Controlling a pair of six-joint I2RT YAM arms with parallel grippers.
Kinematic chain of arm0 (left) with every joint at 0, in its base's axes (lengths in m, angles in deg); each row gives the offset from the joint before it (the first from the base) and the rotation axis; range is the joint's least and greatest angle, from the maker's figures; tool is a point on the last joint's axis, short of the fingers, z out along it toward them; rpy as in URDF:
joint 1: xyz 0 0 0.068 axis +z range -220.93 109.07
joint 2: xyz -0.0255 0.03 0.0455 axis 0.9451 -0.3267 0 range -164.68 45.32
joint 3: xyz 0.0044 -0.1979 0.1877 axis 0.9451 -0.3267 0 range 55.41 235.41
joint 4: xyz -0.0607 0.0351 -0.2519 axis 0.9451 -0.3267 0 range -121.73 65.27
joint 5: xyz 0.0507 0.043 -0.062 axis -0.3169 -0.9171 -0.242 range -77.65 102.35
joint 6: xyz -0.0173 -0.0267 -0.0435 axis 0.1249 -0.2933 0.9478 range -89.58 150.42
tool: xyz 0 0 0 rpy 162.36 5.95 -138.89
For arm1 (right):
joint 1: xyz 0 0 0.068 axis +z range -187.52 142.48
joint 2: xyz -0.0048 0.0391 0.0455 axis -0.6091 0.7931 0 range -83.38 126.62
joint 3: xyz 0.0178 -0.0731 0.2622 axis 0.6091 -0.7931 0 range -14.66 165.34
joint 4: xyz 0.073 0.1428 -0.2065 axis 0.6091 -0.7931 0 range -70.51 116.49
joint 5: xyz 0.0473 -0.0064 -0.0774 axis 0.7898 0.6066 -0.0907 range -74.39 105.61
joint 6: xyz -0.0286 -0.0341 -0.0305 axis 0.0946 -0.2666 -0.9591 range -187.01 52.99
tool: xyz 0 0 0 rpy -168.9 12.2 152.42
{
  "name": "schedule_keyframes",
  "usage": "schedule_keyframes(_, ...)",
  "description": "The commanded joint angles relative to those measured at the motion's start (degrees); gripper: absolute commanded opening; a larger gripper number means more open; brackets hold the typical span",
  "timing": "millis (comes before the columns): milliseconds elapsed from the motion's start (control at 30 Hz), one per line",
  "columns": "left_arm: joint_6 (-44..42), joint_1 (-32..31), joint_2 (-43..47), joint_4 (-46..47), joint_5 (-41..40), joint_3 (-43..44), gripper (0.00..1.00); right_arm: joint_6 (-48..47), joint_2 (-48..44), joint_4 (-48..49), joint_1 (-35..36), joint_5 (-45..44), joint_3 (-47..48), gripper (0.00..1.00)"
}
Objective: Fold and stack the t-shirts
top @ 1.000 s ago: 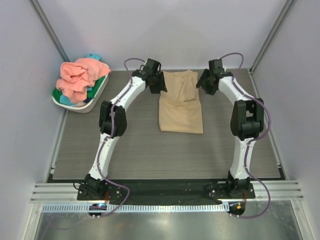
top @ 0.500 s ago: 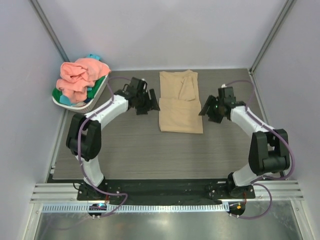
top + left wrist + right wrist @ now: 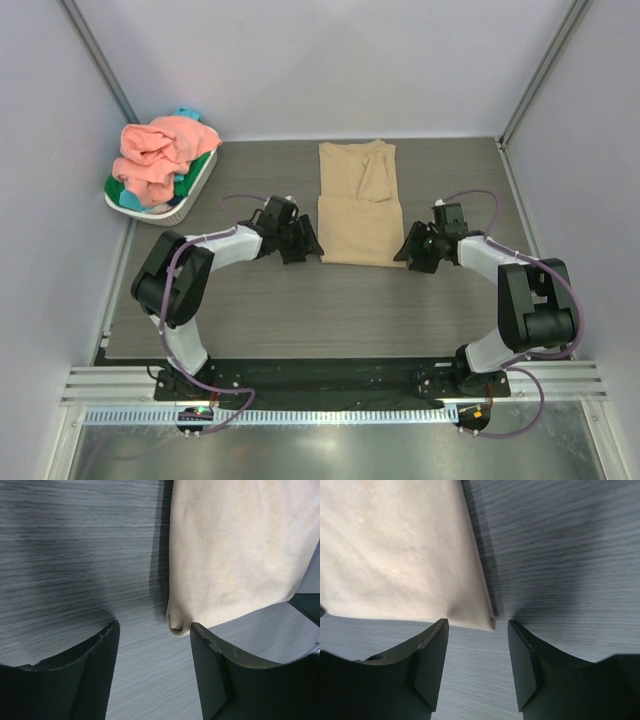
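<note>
From above, a tan soft-cloth t-shirt [image 3: 360, 205] lay folded into a long rectangle at the middle of the grey wood-grain bench [image 3: 300, 310]. The left jaws sat low beside its near left corner and the right jaws beside its near right corner. At the far left, a white oval plastic basket [image 3: 190, 205] held a crumpled salmon-pink t-shirt [image 3: 160, 150] piled over a green t-shirt [image 3: 197, 170] and a teal t-shirt [image 3: 132, 200].

In the left wrist view, the left jaws stood released. The black fingers [image 3: 95, 680] were apart, and the tan shirt's [image 3: 235, 555] rounded corner lay just ahead of the gap, ungripped.

In the right wrist view, the right jaws were likewise released. The shirt's [image 3: 395, 555] pointed corner lay flat on the bench [image 3: 560, 555], just ahead of the fingers [image 3: 427, 665].
</note>
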Motion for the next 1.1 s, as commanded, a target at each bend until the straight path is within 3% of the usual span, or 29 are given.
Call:
schedule_keyframes(0,1.9,-1.1,-0.9,4.4,0.0,-2.2,0.59,-0.9,1.9,4.1,0.0,1.0,-0.9,0.56)
schedule_keyframes(267,3.5,-3.2,-3.2,7.5,0.7,-3.8,0.51,-1.0,4.2,5.6,0.0,1.3,-1.8,0.44)
schedule_keyframes(567,3.9,-4.3,-5.3,10.0,-0.7,-5.9,0.21,-1.3,4.5,5.7,0.0,1.3,-2.2,0.30)
schedule_keyframes(700,4.6,-4.4,-6.0,11.2,-0.5,-5.7,0.00,-1.0,4.2,5.8,0.0,1.3,-2.6,0.10)
schedule_keyframes(733,4.6,-4.6,-5.8,11.3,-0.1,-5.7,0.00,-0.9,4.0,5.8,0.0,1.4,-2.8,0.01)
schedule_keyframes(1067,5.4,-10.0,7.2,4.4,-3.9,-12.4,0.00,1.2,-7.9,-1.1,0.0,2.2,-6.4,0.01)
